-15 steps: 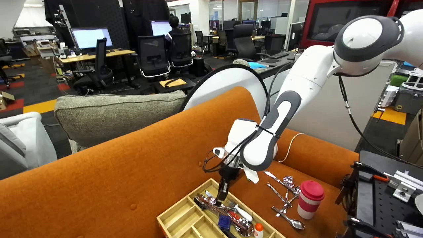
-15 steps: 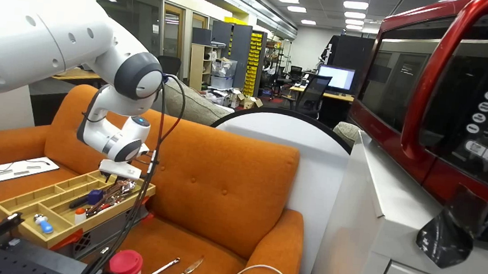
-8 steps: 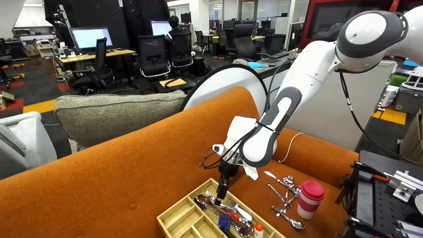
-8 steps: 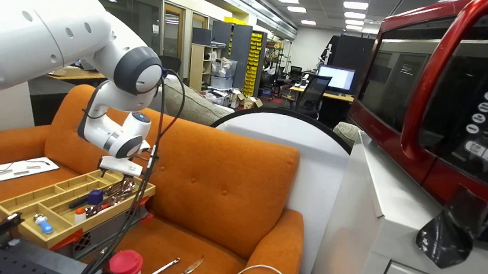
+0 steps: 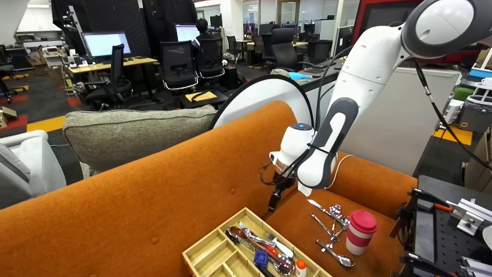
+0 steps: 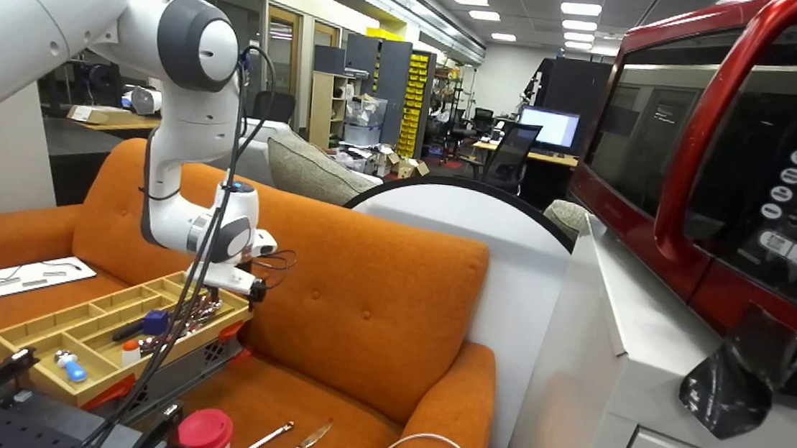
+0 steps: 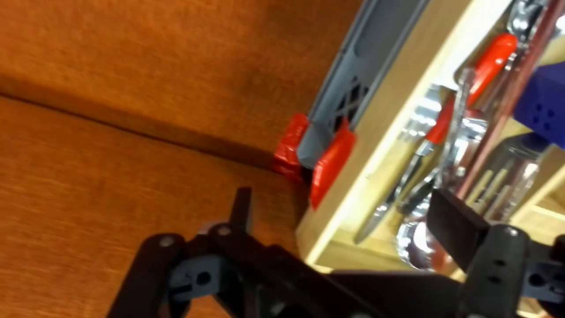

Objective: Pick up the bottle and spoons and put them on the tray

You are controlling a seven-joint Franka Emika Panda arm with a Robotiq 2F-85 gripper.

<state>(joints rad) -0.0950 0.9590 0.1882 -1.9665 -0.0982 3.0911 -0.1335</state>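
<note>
The bottle (image 5: 360,232), pale with a red band and wide red cap, stands upright on the orange seat; its cap (image 6: 206,432) also shows in an exterior view. Beside it lie silver spoons (image 5: 338,257) and other utensils, partly overlapping. The wooden tray (image 5: 209,256) holds mixed cutlery in its long compartment. My gripper (image 5: 272,209) hangs in the air by the tray's far corner. In the wrist view the gripper (image 7: 340,193) is open with nothing held; one finger (image 7: 454,229) shows over the cutlery, the other (image 7: 241,210) over the sofa outside the wall.
A blue block (image 5: 261,258) and a small white bottle with an orange cap (image 5: 301,268) sit in the tray. The sofa backrest (image 5: 161,192) rises behind. A dark bench with clamps (image 5: 442,231) stands beside the bottle. A grey crate (image 7: 375,44) supports the tray.
My gripper has spread its fingers, risen out of the cutlery compartment and moved toward the tray's edge nearer the spoons. The bottle and the utensils on the seat stay where they were.
</note>
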